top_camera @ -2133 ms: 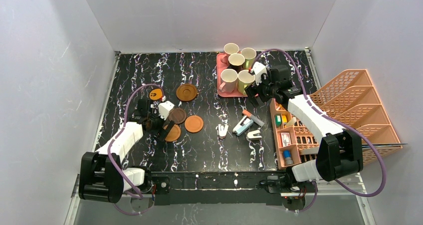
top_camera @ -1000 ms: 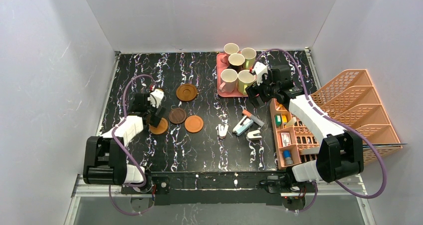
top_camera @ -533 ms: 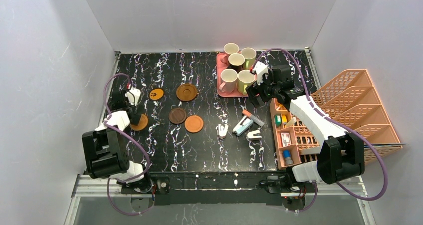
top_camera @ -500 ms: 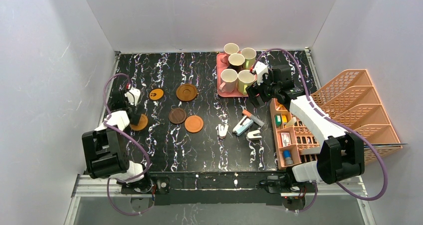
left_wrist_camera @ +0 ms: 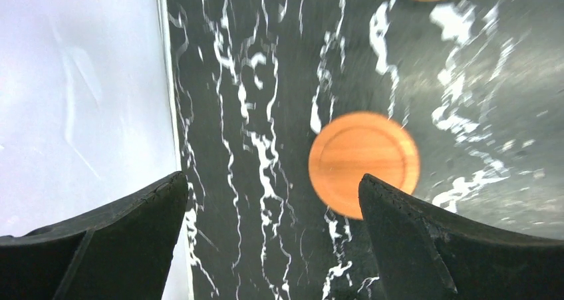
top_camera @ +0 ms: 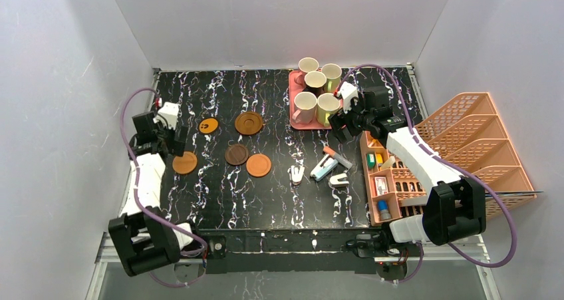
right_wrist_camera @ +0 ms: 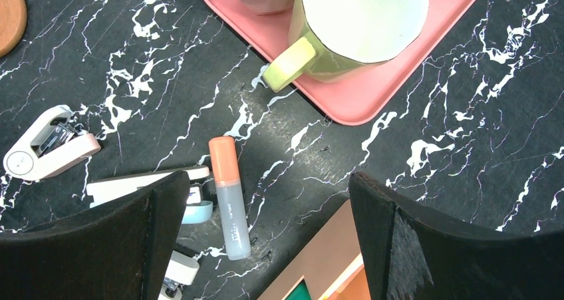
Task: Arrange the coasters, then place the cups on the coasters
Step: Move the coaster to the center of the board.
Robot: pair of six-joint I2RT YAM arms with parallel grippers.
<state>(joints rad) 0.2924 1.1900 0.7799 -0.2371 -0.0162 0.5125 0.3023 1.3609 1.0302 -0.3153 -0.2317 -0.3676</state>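
Observation:
Several coasters lie on the left half of the black marbled table: an orange one (top_camera: 185,162), a small orange one (top_camera: 209,125), a rimmed brown one (top_camera: 249,123), a dark brown one (top_camera: 235,154) and another orange one (top_camera: 259,165). My left gripper (top_camera: 171,139) hangs open just behind the leftmost coaster (left_wrist_camera: 364,161), which lies ahead of its right finger, untouched. Several cups (top_camera: 327,107) stand on the pink tray (top_camera: 293,90). My right gripper (top_camera: 338,126) is open and empty beside the tray's near right corner, close to a yellow-green cup (right_wrist_camera: 352,20).
A stapler (right_wrist_camera: 46,150), an orange-capped glue stick (right_wrist_camera: 229,197) and other white office bits (top_camera: 297,173) lie mid-table. A peach desk organiser (top_camera: 389,180) and a stacked letter tray (top_camera: 479,140) stand on the right. The left wall (left_wrist_camera: 80,80) is close to my left gripper.
The left arm slid an orange coaster leftward, let it go, and pulled back toward the left wall. The right arm has hardly moved.

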